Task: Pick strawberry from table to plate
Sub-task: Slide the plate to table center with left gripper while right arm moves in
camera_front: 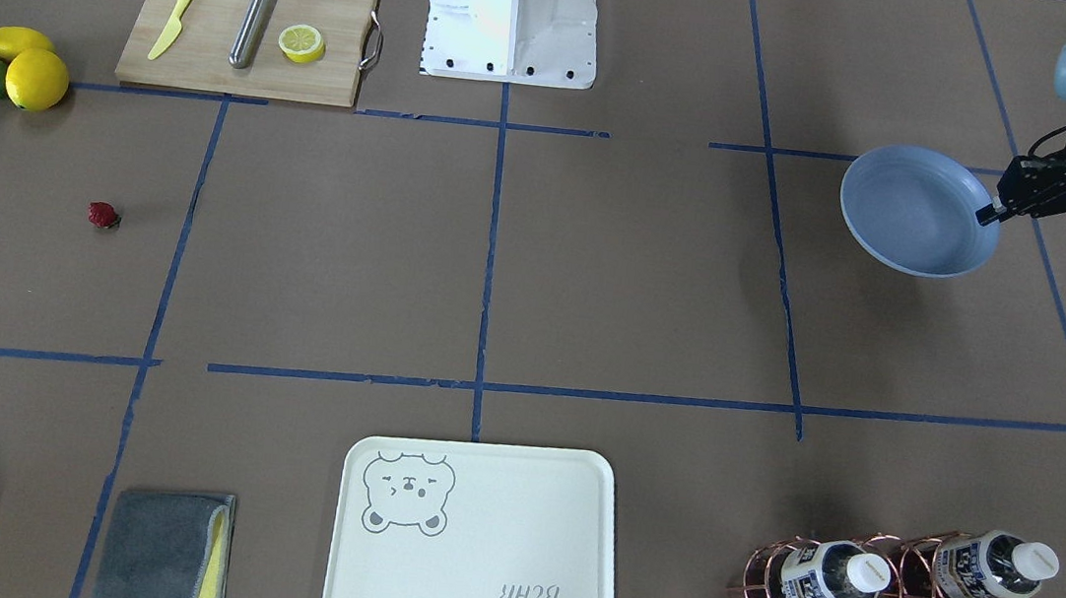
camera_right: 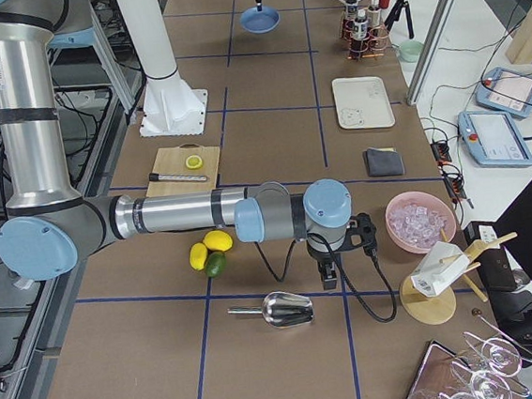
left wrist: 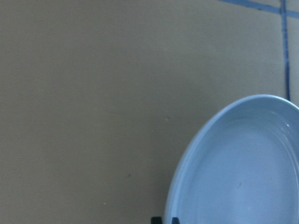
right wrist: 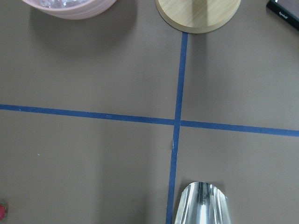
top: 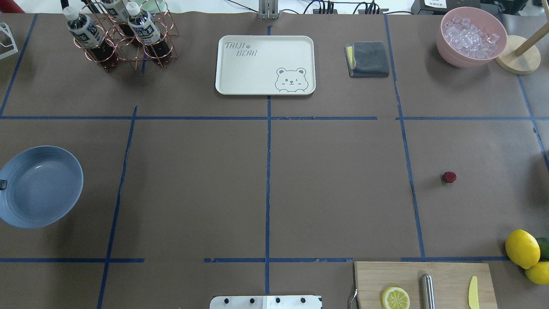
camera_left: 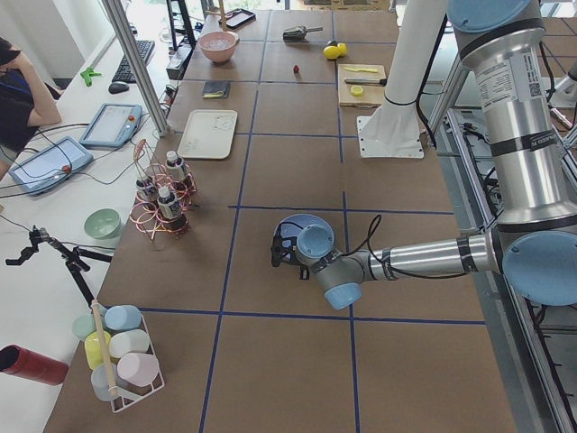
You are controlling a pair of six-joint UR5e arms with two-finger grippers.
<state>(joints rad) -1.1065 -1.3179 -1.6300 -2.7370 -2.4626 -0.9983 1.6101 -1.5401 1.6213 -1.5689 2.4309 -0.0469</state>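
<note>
The table [camera_front: 595, 276] spreads its taped grid under both arms. The plate [camera_front: 909, 205] is at the left gripper [camera_front: 990, 212], its rim pinched between the closed fingers. It is empty and looks tipped a little off the paper. This suggests the plate is held so it can be brought toward the fruit rather than left out of reach.

The right gripper [camera_right: 330, 273] hangs fingers-down over the table, with a metal scoop [camera_right: 288, 308] just beside it and a pink ice bowl [camera_right: 419, 220] near. It shows only in the side view, and its fingers are apart.

The strawberry [camera_front: 103, 214] lies on the bare table, well apart from the left gripper and on the right gripper's side. A red sliver at the lower-left corner of the right wrist view is likely the berry, so the right gripper seems better placed for the pick.
</note>
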